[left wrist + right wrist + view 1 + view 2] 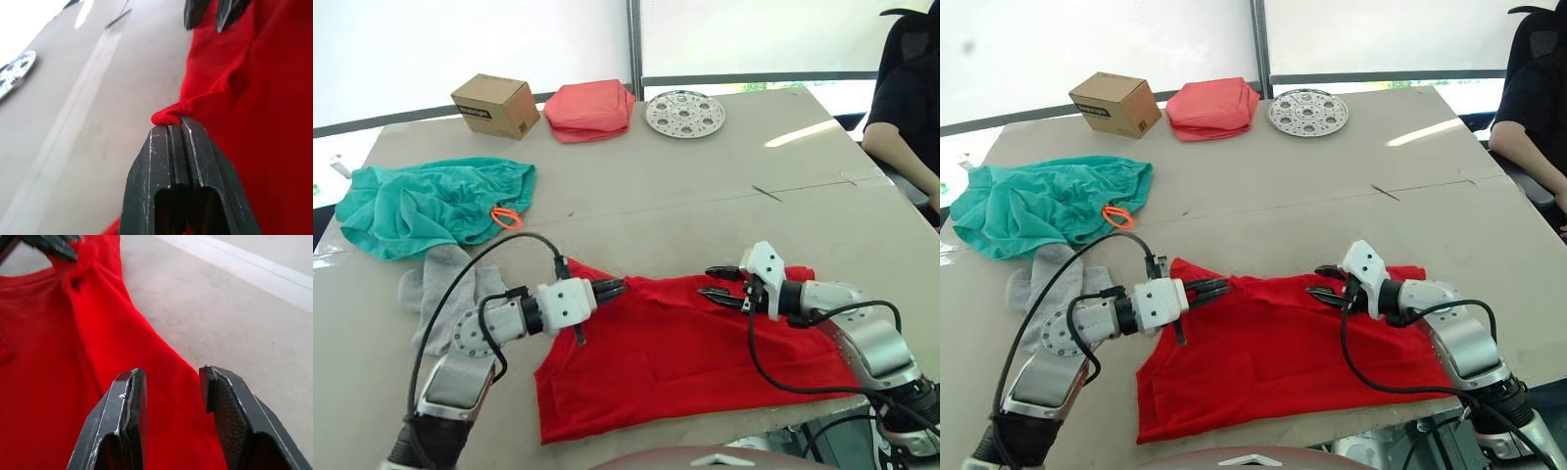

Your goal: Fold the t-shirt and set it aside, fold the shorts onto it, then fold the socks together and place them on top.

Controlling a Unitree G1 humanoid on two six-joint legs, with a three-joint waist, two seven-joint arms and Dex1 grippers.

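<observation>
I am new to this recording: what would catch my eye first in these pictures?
The t-shirt lies spread at the near table edge. The left gripper is shut on its far edge; the right gripper is open over that edge. The shorts lie crumpled to the far left.

- t-shirt (675,357) lies at the table's (705,186) near edge
- shorts (431,206) far left, socks (440,289) just in front
- box (496,106), cloth bundle (590,110), plate (684,114) along the back
</observation>
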